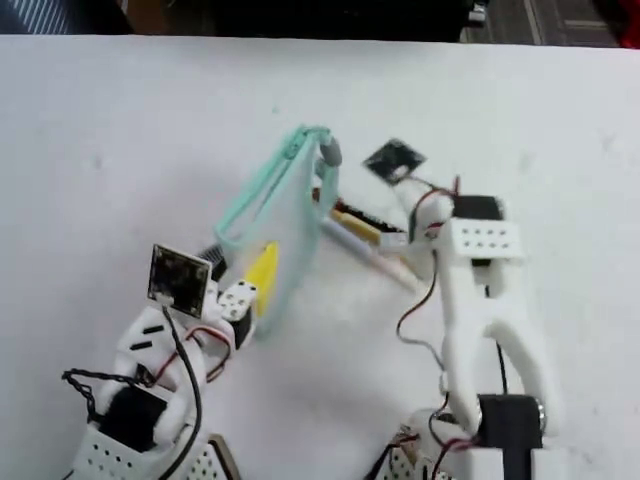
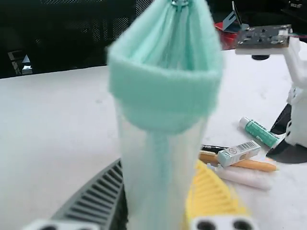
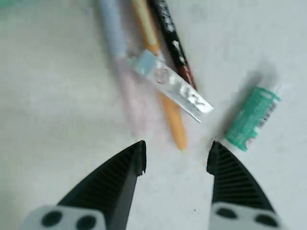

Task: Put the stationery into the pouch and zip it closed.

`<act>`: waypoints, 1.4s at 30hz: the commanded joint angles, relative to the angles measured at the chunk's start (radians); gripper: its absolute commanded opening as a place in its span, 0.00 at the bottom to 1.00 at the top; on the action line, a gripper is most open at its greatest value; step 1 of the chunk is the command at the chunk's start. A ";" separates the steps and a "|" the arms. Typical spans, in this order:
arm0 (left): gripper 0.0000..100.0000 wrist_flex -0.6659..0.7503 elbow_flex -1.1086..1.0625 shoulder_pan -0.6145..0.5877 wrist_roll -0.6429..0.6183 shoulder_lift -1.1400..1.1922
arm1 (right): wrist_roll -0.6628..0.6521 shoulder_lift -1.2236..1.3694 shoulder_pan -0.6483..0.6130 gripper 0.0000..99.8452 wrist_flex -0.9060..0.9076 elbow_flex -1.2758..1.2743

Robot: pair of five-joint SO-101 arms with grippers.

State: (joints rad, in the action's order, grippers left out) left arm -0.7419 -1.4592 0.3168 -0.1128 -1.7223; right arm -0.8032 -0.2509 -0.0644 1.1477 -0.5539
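My left gripper [image 1: 252, 288] is shut on the lower end of the mint green pouch [image 1: 272, 222], which stands on edge with its open mouth [image 2: 163, 88] facing up, in view of the left wrist camera. Its grey and yellow fingers [image 2: 211, 199] clamp the translucent wall. Beside the pouch the stationery lies loose on the table: an orange pencil [image 3: 169, 108], a black pen [image 3: 172, 48], a pale pen [image 3: 114, 40], a small labelled stick [image 3: 173, 88] and a green tube [image 3: 252, 117]. My right gripper [image 3: 175, 149] hangs open just above the pencil's end, holding nothing.
The white table [image 1: 130, 150] stretches wide behind and to the left of the pouch. The right arm [image 1: 485, 290] lies along the right side, its wrist camera board [image 1: 395, 160] above the stationery. Cables trail near both arm bases.
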 commanded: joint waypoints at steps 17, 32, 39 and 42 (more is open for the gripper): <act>0.02 0.084 0.026 -0.246 -0.015 -0.021 | 0.000 0.288 -0.137 0.19 -0.232 0.011; 0.02 0.068 0.014 -0.102 -0.014 -0.021 | 0.080 0.435 -0.140 0.02 -0.239 0.130; 0.02 0.068 0.018 -0.074 -0.014 -0.021 | 0.077 0.297 -0.136 0.02 -0.068 0.129; 0.03 0.046 0.021 -0.038 -0.009 -0.021 | 0.077 0.151 -0.136 0.02 0.036 0.129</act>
State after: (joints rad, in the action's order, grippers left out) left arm -0.6882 -1.4592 0.2263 -0.1189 -1.7146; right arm -0.7327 0.0575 -0.2071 1.0971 -0.4480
